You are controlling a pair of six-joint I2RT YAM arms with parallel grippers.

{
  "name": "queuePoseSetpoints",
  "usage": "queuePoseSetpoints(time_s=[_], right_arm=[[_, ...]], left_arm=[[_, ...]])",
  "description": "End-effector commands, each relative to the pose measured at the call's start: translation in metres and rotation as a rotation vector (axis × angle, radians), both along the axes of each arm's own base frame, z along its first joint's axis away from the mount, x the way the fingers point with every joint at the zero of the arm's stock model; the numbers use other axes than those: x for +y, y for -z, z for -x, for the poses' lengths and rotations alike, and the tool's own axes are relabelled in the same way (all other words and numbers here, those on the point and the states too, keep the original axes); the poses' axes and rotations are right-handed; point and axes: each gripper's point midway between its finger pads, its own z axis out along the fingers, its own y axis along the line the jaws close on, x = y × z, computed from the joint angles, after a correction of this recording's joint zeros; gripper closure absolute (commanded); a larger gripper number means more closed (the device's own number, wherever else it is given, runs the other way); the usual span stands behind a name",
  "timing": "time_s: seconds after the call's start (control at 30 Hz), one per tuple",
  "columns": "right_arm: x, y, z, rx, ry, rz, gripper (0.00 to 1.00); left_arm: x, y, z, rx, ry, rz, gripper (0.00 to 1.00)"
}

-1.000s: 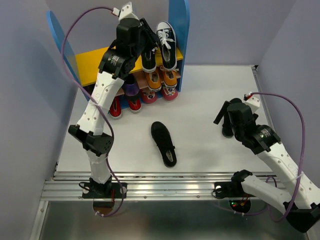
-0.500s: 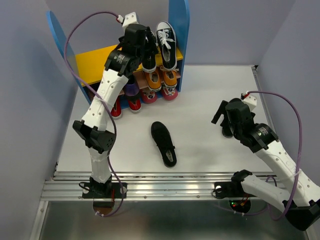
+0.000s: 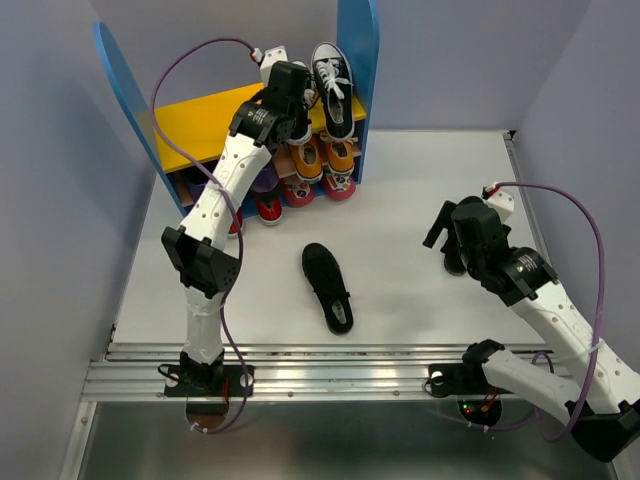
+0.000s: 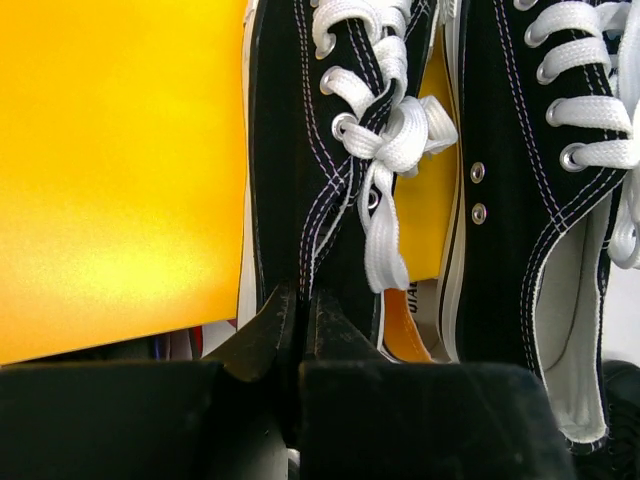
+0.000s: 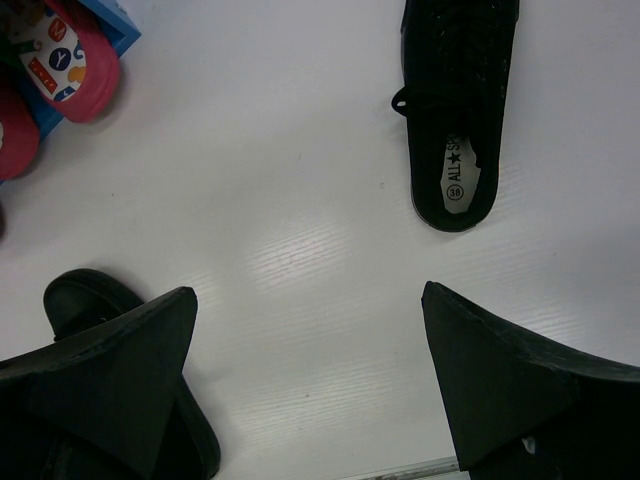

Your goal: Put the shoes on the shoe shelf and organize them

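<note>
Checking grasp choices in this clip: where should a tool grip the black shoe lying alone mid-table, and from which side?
Probably best: grip the black shoe at the rim of its mouth near the heel, from straight above, one finger inside. It sits upright on its sole, mouth up with the insole showing, so that rim is exposed.

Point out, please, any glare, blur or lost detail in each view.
Left wrist: soft glare on the yellow board; left fingers dark, detail lost. Right wrist: bright sheen on the table; right fingers black, featureless. Top: even light, sharp, soft shadows.
</note>
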Motion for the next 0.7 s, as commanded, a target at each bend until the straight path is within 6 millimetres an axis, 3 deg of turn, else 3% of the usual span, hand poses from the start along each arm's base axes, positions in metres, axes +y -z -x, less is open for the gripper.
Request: queuePoseSetpoints(time_s=[0.0,0.37,0.57,0.67], right_arm=[[0.001,-0.018,-0.004,-0.062,0.002,-0.03,0.0],[0.002,-0.017,-0.003,-0.062,0.003,-0.036,0.0],[-0.001,-0.016,0.0,-0.059,0.008,-0.034,0.0],[-0.003,-0.017,0.002,-0.063,0.014,-0.033,0.0]], left_arm=[[0.006,-0.032,0.011,-0.069,-0.026,0.06,1.0],[-0.014,-0.057,0.026,-0.172,-0.141,0.222,1.0],[-0.024,-0.07,0.02,-0.22,-0.16,0.286,1.0],[-0.028,-0.063,0.011,-0.208,-0.177,0.282,1.0]])
